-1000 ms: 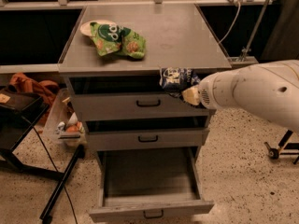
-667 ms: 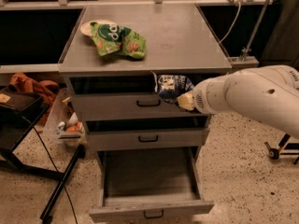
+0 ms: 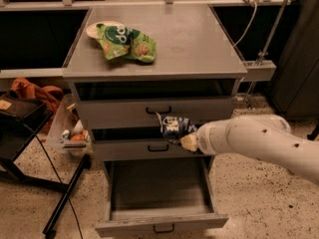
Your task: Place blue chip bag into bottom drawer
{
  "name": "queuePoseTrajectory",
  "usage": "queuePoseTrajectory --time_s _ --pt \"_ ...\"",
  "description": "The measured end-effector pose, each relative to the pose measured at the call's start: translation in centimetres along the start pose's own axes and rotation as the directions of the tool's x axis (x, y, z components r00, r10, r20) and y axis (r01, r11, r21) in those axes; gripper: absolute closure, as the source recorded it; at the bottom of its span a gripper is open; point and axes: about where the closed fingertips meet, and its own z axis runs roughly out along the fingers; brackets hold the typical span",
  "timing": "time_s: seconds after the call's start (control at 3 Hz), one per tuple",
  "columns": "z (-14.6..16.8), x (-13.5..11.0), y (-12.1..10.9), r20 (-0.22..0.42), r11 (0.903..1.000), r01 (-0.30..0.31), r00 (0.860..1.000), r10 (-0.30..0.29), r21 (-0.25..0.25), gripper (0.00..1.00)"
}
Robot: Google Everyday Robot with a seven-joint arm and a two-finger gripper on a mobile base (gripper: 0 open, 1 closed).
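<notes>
- The blue chip bag (image 3: 173,125) hangs in the air in front of the drawer stack, level with the gap between the top drawer (image 3: 124,113) and the middle drawer (image 3: 124,149), right of their handles.
- The gripper (image 3: 188,142) reaches in from the right on a thick white arm (image 3: 259,143). It is closed on the bag's lower right edge, and the rest of the bag stands up and to the left of it.
- The bag looks light, thin and crumpled. It is probably soft foil that folds and slides easily, and its contents would crush under a hard squeeze.
- An edge pinch like this one suits it, I judge, since a grip across the puffy middle could slip or burst it. The free part will likely flop as the arm goes down.
- The bottom drawer (image 3: 149,188) is pulled out toward the near side, directly below and slightly left of the bag. Its shallow tray shows only bare grey floor, with nothing in it that I can make out.
- The low front panel should be easy to get over, so the bag mostly needs to go down and a little nearer.
- The two upper drawers show only their fronts, and what they hold is hidden.
- On the tabletop (image 3: 199,39), at its far left, a green snack bag (image 3: 127,43) lies partly over a white dish (image 3: 94,30).
</notes>
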Motion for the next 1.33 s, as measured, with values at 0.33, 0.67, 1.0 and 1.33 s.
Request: queuePoseTrajectory --time_s 0.33,0.67,1.0,1.33 --pt "4.5 5.9 1.1 -0.035 0.9943 -0.066 0.997 0.064 -0.083 1.0" --pt "10.3 10.3 1.8 -0.058 0.9732 -0.168 0.985 0.161 -0.157 1.0" --pt "16.5 13.5 2.6 -0.096 0.9386 -0.279 0.96 0.264 -0.203 1.0" --pt "22.9 16.7 4.3 -0.205 0.9063 -0.354 0.928 0.311 -0.231 1.0"
